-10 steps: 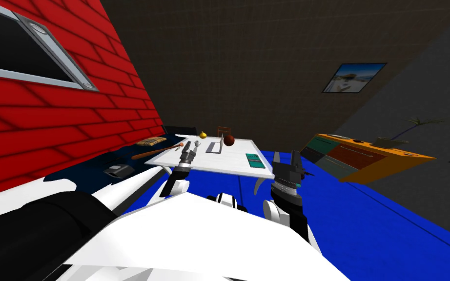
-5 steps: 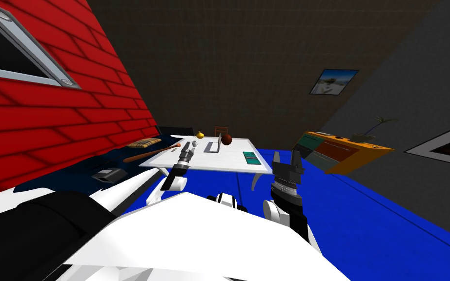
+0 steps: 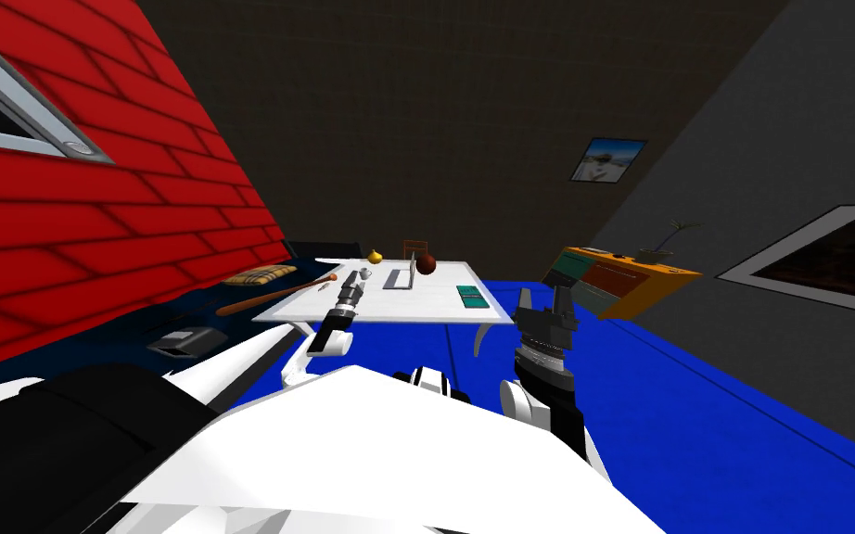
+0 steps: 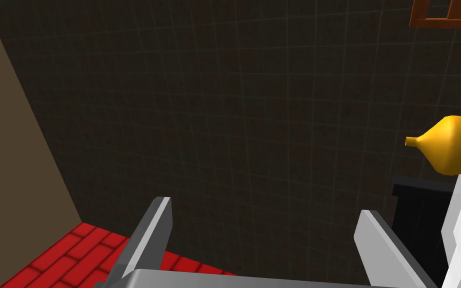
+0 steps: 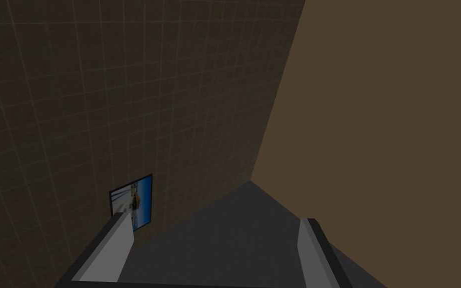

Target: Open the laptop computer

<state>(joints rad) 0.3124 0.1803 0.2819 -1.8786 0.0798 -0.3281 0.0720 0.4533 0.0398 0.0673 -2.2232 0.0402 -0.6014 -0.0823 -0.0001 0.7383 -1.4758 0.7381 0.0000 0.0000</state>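
Observation:
A small grey laptop (image 3: 401,277) sits near the far middle of the white table (image 3: 416,311), and its lid looks raised from the base. My left gripper (image 3: 353,280) reaches over the table's left part, short of the laptop and to its left. It stands open (image 4: 264,207) with nothing between its fingers, and a yellow gourd-shaped thing (image 4: 449,145) lies off to one side of it. My right gripper (image 3: 542,298) is held upright just off the table's near right corner, also open (image 5: 214,218) and empty.
The table also carries a brown ball (image 3: 426,264), the yellow gourd-shaped thing (image 3: 375,257), a small white cup (image 3: 363,273) and a green book (image 3: 472,297). A bat (image 3: 273,295) and a cushion (image 3: 259,275) lie left. An orange cabinet (image 3: 620,278) stands right, and a brown chair (image 3: 414,247) behind the table.
The whole head picture has shifted left, so my view has turned right. My left gripper has reached a little farther over the table. The right gripper has held its place.

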